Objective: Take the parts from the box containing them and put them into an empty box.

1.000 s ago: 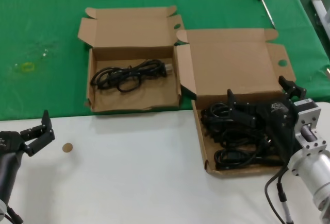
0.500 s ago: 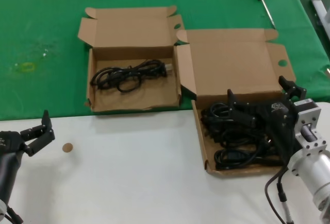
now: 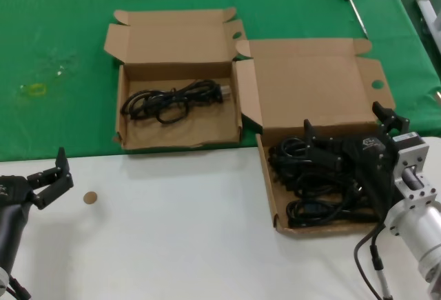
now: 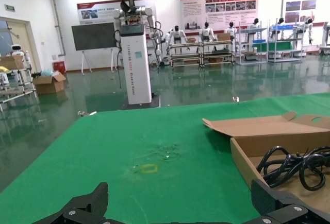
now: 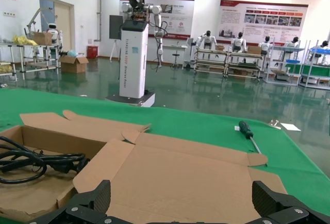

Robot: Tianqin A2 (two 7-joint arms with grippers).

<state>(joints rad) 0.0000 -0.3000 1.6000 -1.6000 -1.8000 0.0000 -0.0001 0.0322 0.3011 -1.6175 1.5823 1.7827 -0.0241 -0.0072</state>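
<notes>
Several black cords (image 3: 313, 179) fill the broad-lidded box (image 3: 269, 188) near the table's right edge, under the spread-fingered right gripper (image 3: 344, 141); one cord (image 3: 172, 100) occupies the narrower box (image 3: 122, 110); the left gripper (image 3: 52, 176) idles apart at the left edge; only wrist views show wall posters, text illegible.

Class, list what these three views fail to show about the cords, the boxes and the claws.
- Head view: the right claw covers part of the cords in the right box, so their count is unclear.
- Right wrist view: that box's floor is cut off.
- Left wrist view: the left box runs off the edge.

Black cord (image 4: 294, 166) inside open cardboard box (image 4: 247, 162)
</notes>
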